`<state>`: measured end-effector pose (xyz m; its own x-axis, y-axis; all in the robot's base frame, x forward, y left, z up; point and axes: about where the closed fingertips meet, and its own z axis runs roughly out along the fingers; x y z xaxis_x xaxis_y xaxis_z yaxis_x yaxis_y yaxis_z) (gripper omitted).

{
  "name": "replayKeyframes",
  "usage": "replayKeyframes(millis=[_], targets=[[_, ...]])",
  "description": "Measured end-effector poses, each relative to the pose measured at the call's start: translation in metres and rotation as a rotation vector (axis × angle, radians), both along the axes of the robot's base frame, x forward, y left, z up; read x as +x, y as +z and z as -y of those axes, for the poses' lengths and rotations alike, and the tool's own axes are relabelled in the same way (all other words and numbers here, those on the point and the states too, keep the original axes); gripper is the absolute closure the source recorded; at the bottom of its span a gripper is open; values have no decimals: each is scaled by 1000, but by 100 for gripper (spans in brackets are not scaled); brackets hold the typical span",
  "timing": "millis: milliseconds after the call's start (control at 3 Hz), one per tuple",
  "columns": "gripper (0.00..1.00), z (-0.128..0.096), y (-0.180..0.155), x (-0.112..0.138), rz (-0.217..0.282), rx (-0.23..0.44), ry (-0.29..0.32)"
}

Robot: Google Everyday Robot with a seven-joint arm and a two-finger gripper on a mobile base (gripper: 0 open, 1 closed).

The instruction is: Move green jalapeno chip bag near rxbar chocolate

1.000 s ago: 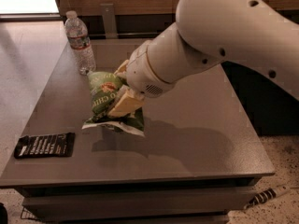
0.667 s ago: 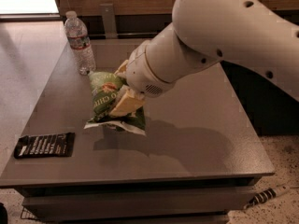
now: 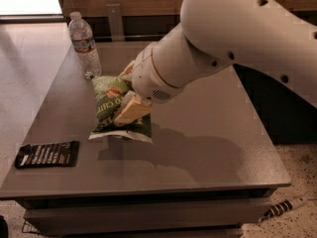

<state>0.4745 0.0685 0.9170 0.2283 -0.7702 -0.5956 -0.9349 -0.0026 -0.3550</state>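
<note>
The fingers (image 3: 132,110) are wide open at the green jalapeno chip bag (image 3: 105,108), above the desk (image 3: 213,148). The rxbar chocolate (image 3: 47,154) lies left of the fingers and nearer the front, well apart. Grip the bag, go there slowly, hold tight, and set the bag down beside it.

1 clear plastic water bottle (image 3: 85,46) with a white cap stands upright near the far left corner of the grey rectangular table (image 3: 213,148), a grey upright plate (image 3: 115,21) rises behind its far edge, and a black-and-white striped cable (image 3: 285,208) lies on the speckled floor (image 3: 302,167).
</note>
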Motion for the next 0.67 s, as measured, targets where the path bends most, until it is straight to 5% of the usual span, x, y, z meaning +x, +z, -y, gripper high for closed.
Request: replayKeyframes(millis=[667], targets=[[0, -1, 1, -1, 2, -1, 2]])
